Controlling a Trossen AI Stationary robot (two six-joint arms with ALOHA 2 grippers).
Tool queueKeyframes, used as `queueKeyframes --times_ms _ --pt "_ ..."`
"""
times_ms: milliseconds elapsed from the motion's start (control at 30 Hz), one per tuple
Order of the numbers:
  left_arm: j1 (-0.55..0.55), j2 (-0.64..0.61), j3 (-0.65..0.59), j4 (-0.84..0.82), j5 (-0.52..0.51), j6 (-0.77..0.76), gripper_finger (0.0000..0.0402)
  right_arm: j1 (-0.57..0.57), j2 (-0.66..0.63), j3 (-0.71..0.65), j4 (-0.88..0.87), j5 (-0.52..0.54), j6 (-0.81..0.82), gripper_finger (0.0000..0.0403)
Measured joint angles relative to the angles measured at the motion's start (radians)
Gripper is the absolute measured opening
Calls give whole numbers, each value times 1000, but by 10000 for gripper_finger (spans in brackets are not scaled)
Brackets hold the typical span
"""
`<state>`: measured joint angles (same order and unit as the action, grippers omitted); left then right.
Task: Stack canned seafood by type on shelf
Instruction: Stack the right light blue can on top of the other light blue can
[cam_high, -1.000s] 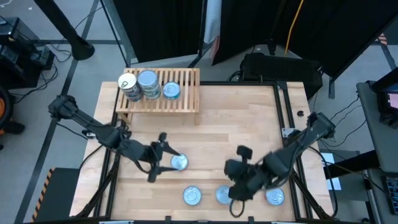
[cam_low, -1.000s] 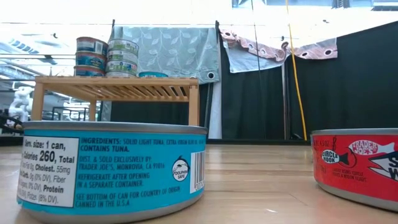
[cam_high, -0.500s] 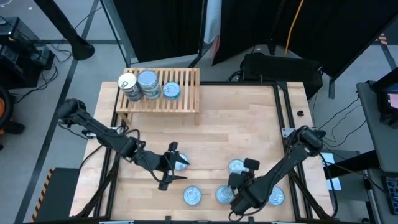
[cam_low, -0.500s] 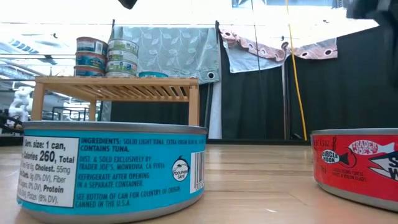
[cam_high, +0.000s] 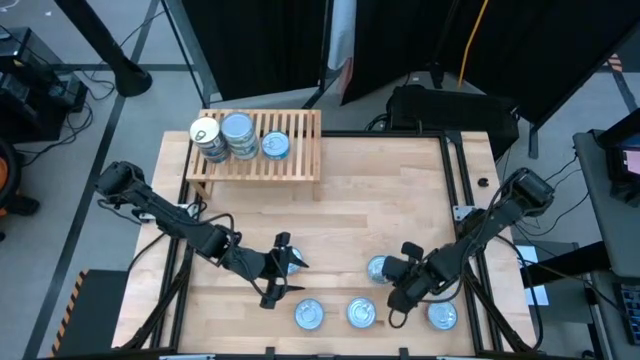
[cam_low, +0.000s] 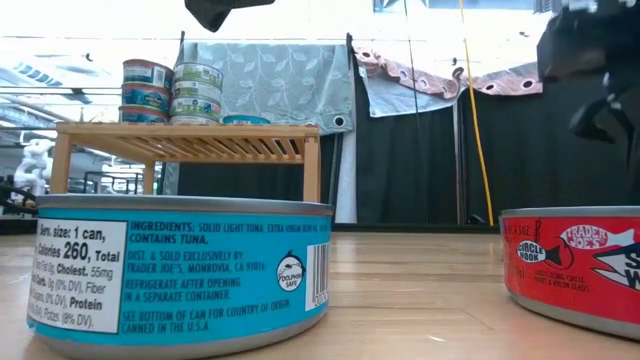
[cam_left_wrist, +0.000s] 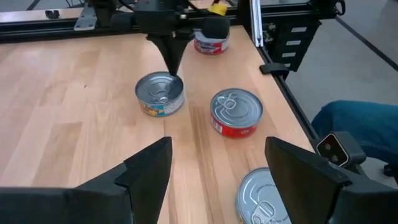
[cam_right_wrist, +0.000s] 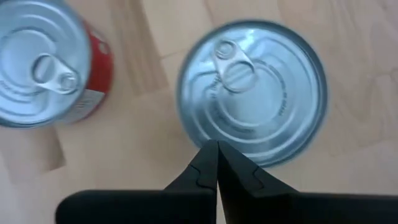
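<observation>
Wooden tabletop (cam_low: 420, 290), blue Trader Joe's tuna tin (cam_low: 180, 272), red tin (cam_low: 572, 262), left claw (cam_left_wrist: 217, 165) spread empty, right claw (cam_right_wrist: 214, 163) closed, empty.

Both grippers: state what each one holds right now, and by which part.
Nothing is held. The left gripper has its fingers spread open above the tabletop. The right gripper has its fingers pressed together, empty, over a silver-topped can.

My left end effector (cam_high: 286, 268) hovers over the bench (cam_high: 380, 200), one can (cam_high: 309, 315) just beside it toward the near edge. My right end effector (cam_high: 400, 282) sits just beside another can (cam_high: 378, 268). The shelf (cam_high: 300, 125) stands well apart, cans stacked on it.
</observation>
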<state>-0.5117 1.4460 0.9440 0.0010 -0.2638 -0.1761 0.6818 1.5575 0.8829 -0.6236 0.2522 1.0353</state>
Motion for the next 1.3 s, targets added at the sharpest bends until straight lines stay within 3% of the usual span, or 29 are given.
queueKeyframes --times_ms 333,633,1300 --pt "2 0 0 -1 -1 4 265 -8 -13 -33 -11 -17 45 0" --pt "2 0 0 -2 -2 8 265 -8 -13 65 -197 -24 77 0" --pt "2 0 0 -2 -2 2 265 -4 64 69 -203 -25 84 0"
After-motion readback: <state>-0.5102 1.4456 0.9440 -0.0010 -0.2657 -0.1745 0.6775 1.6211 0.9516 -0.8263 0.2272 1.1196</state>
